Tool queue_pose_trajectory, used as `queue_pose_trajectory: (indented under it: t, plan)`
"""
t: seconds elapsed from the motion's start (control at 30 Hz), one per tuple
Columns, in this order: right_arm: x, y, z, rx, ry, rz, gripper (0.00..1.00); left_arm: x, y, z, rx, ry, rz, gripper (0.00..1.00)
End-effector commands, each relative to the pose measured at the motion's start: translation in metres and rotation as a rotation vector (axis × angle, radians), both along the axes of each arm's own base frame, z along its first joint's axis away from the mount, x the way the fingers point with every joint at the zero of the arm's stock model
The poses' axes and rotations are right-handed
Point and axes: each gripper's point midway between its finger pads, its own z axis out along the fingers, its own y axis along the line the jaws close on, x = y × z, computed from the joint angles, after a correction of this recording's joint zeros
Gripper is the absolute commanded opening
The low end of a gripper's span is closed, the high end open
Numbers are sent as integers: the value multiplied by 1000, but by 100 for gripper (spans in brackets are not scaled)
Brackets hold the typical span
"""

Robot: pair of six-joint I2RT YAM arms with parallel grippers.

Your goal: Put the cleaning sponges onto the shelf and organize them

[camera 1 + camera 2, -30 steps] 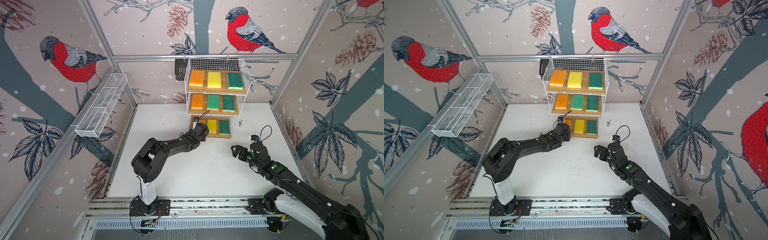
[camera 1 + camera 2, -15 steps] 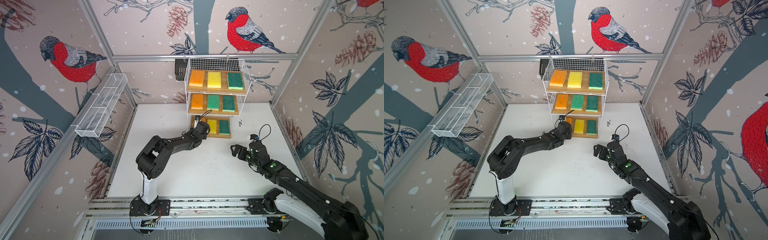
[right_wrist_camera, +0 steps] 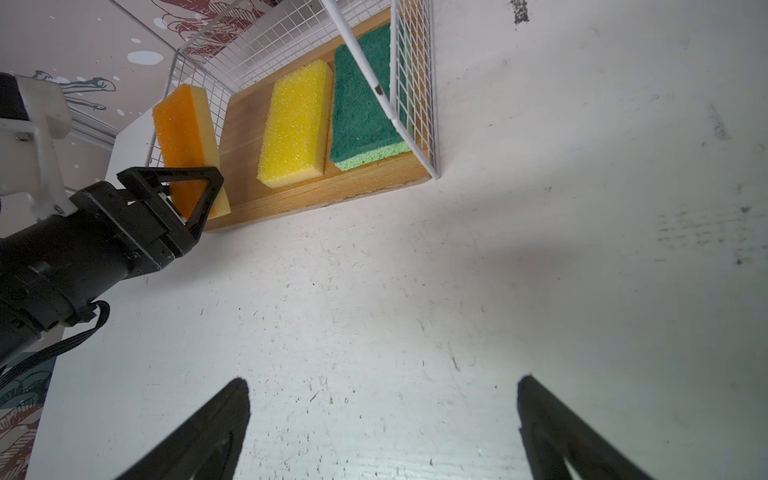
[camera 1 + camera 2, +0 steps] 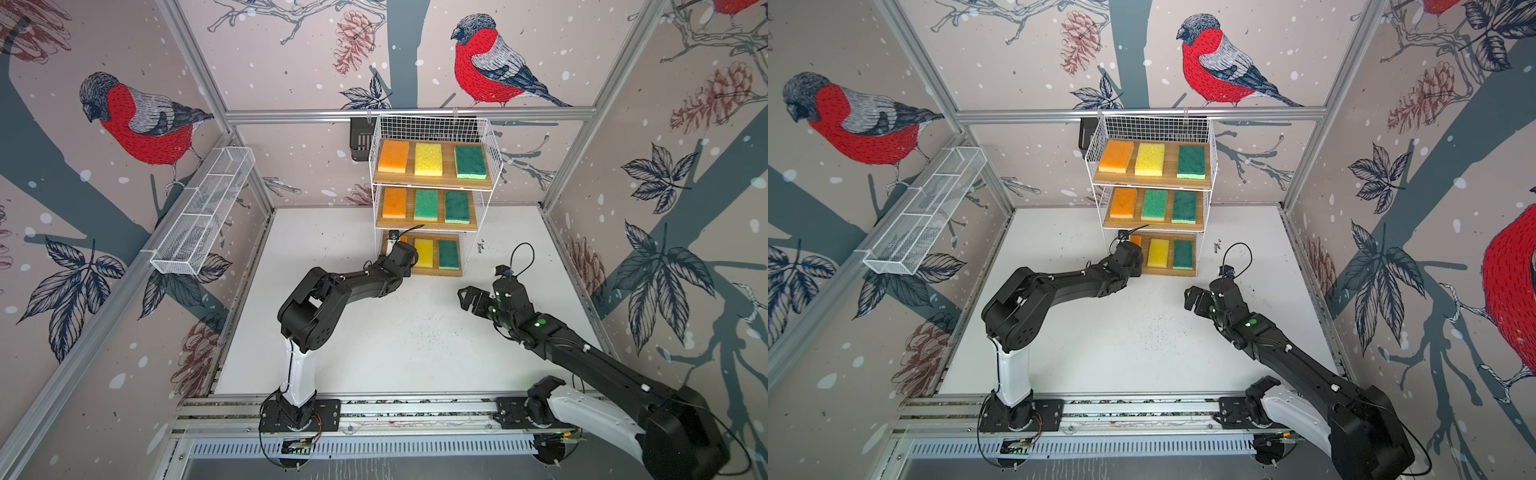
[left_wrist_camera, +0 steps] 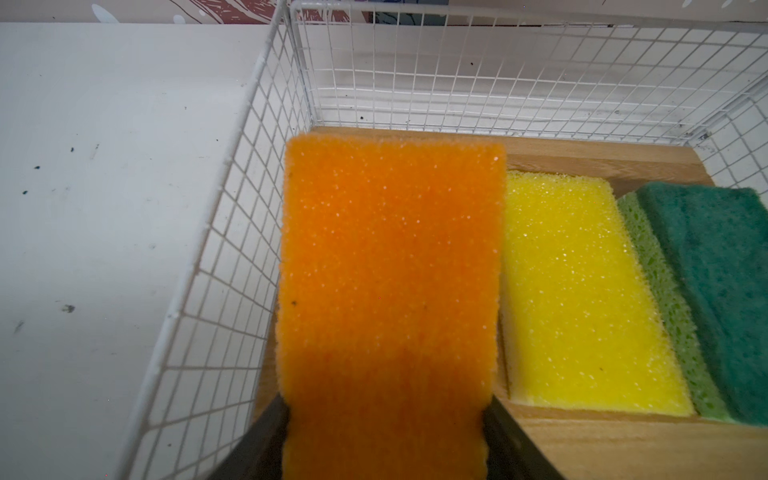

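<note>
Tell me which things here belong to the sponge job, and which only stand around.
Belong: orange sponge, held by left gripper; eight shelved sponges; wire shelf.
Stand around: white mesh trough; black slotted basket.

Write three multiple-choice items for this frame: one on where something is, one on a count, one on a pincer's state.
1. Where is the orange sponge held by the left pincer?
A. Over the lowest board, beside the yellow sponge
B. Flat on the top board
C. Inside the mesh trough on the wall

2. How many sponges lie on the middle board?
A. Two
B. Three
C. Four

3. How is the right pincer?
A. Shut on a green sponge
B. Open and empty
C. Shut on nothing

Answers: 1 A, the left wrist view shows it gripped over the board's free end. 2 B, orange, green and green show in both top views. 3 B, its fingers stand wide apart over bare table.
</note>
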Motion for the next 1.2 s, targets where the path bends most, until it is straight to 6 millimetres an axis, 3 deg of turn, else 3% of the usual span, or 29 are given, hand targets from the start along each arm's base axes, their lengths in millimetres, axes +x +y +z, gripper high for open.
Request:
queue_pose_trajectory:
  t: [0.0,0.3,1.17]
  plan:
    - [4,3,5,6,-13,7,99,7,-1,5,13,-28,0,61]
    - [6,-1,19,23,-71,-18,99,15,-1,-5,30,-19,7,61]
    - [6,1,11,24,-46,-16,99,26,2,-12,49,-9,36,61]
